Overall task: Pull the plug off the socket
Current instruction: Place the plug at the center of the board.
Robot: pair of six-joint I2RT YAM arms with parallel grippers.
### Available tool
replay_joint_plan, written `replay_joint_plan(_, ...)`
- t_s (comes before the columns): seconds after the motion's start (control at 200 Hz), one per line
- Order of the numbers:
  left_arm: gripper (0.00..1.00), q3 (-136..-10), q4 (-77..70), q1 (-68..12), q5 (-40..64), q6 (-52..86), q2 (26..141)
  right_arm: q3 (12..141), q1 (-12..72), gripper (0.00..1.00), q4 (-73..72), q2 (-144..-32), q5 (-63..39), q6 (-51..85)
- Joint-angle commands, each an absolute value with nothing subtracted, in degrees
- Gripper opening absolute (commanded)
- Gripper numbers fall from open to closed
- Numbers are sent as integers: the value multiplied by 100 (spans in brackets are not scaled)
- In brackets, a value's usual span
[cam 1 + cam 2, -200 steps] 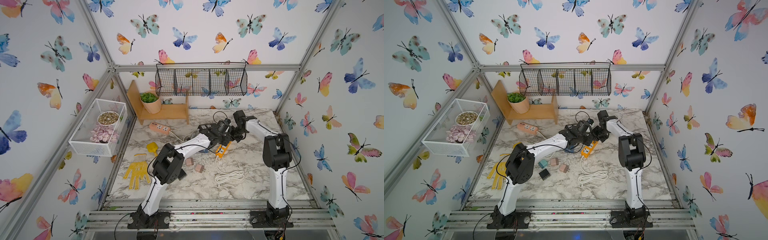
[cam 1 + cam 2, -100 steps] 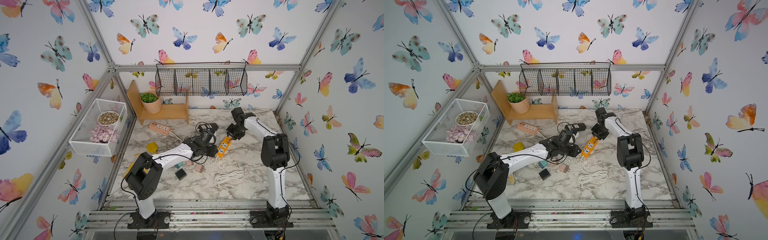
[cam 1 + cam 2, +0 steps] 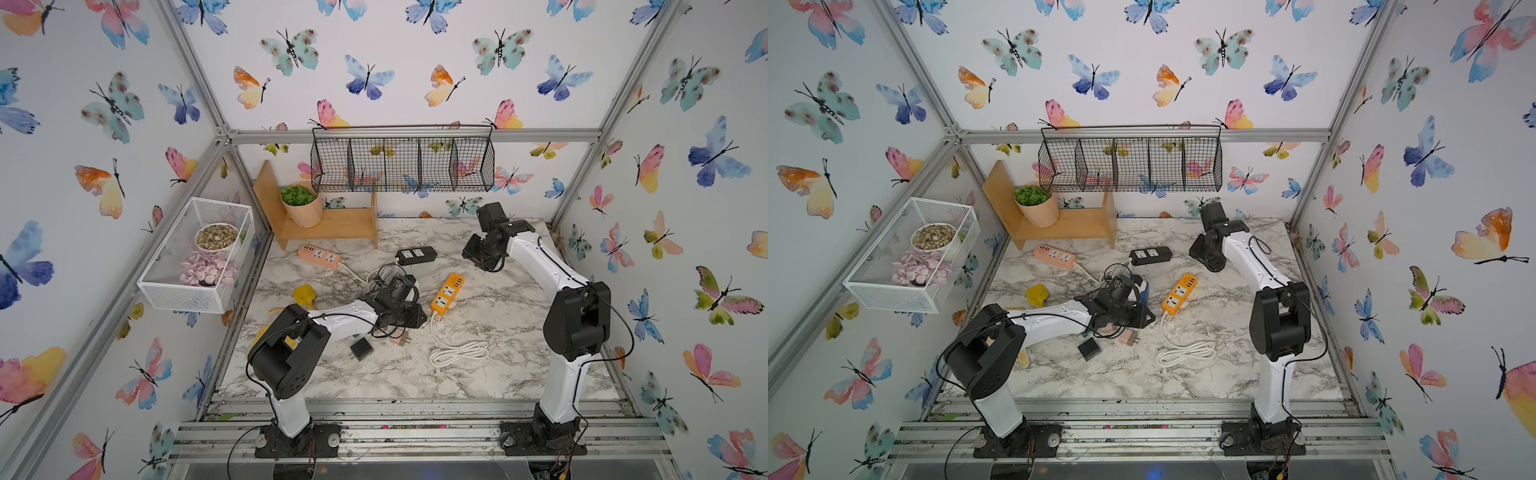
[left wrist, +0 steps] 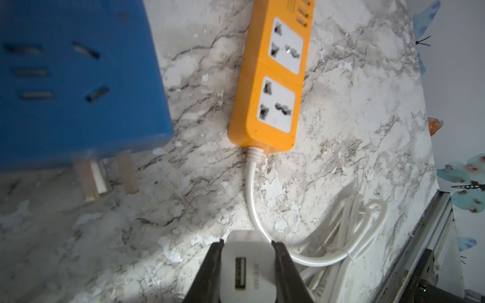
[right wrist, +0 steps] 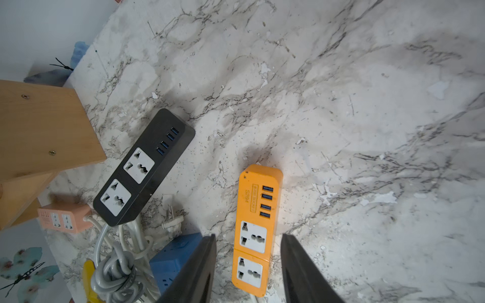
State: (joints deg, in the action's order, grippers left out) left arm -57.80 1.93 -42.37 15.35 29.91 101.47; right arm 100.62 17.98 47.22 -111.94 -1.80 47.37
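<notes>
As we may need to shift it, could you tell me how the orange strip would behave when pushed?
The orange strip lies flat and low on the table, so it would probably slide, not tip. Its white cord, coiled loosely, looks floppy and may drag, swinging that end.

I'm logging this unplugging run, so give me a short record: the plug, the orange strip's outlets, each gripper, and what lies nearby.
plug: white USB charger plug, out of any outlet
left arm: left gripper shut on the plug
socket: orange power strip, flat on the marble table, both outlets empty
right arm: right gripper open, holding nothing, apart from the strip
nearby: blue socket cube, black power strip, pink power strip
task state: plug is off the socket
</notes>
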Motion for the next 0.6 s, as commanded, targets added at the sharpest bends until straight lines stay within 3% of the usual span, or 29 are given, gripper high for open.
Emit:
replay_joint_plan(0.0,34,-5735,39,-4228,1572,2972,10291,9703,1793,47,4640,-11100,73,4510)
replay_joint_plan(0.195,64,-5913,241,-4219,1342,2792,10286,9447,1795,51,4482,-10884,217,4316)
replay_joint_plan(0.385,81,-6062,526,-4216,1005,2688,9979,9633,1793,56,4566,-10899,321,4150)
replay_joint_plan(0.41,94,-6087,576,-4214,952,2668,9896,9646,1795,57,4541,-10878,334,4141)
replay_joint_plan(0.445,100,-6129,648,-4210,881,2640,9786,9665,1794,58,4504,-10857,356,4116)
replay_joint_plan(0.591,99,-6363,1003,-4201,663,2499,9396,9777,1801,62,4465,-10821,462,4061)
